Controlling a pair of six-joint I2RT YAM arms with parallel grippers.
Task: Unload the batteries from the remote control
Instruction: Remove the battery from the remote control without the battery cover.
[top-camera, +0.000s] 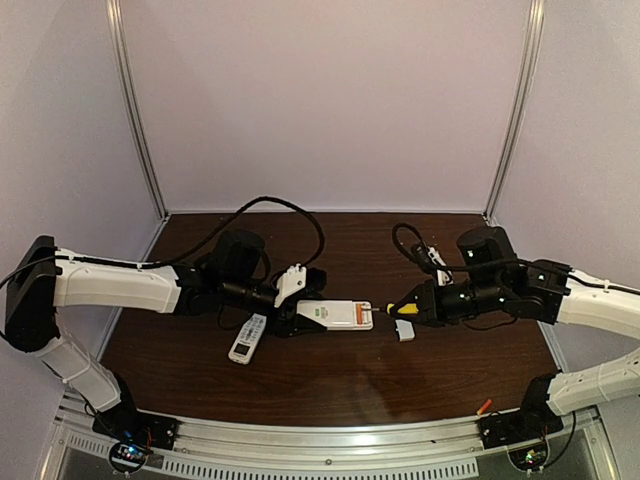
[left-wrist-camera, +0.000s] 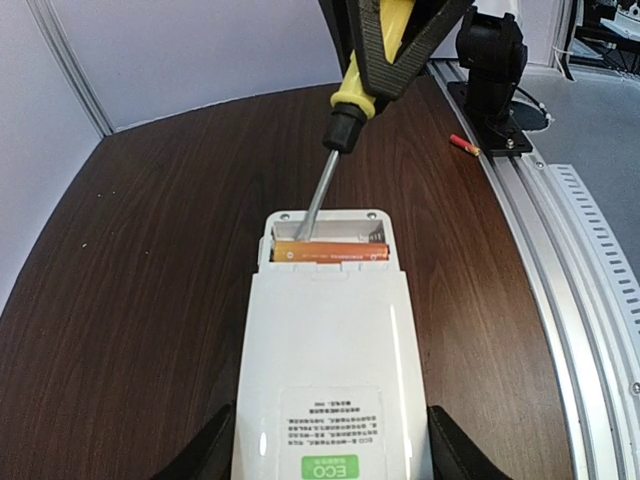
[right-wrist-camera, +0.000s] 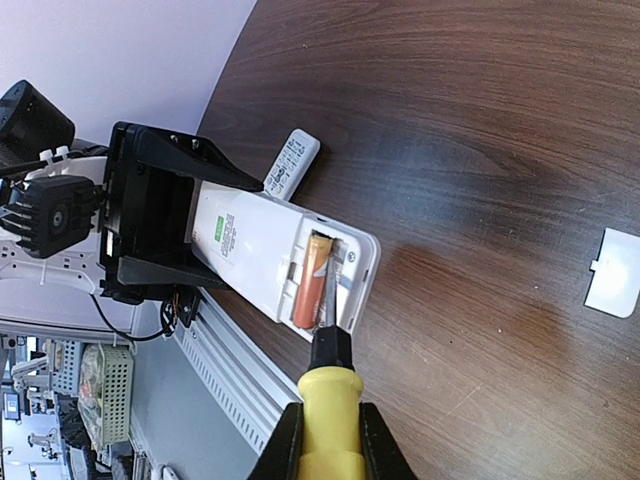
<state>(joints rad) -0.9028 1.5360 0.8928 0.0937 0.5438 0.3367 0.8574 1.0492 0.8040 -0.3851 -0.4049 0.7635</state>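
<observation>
remote (left-wrist-camera: 325, 340): white, green label (left-wrist-camera: 328, 467) | battery (left-wrist-camera: 330, 252): orange | screwdriver (left-wrist-camera: 350, 105): yellow-black handle | table (left-wrist-camera: 150, 300): dark wood grain

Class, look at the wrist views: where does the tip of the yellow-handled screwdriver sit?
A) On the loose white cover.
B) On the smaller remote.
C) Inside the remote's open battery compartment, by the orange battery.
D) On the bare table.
C: the screwdriver has its shaft running down into the open end of the remote, with its tip at the orange battery lying there.
</observation>
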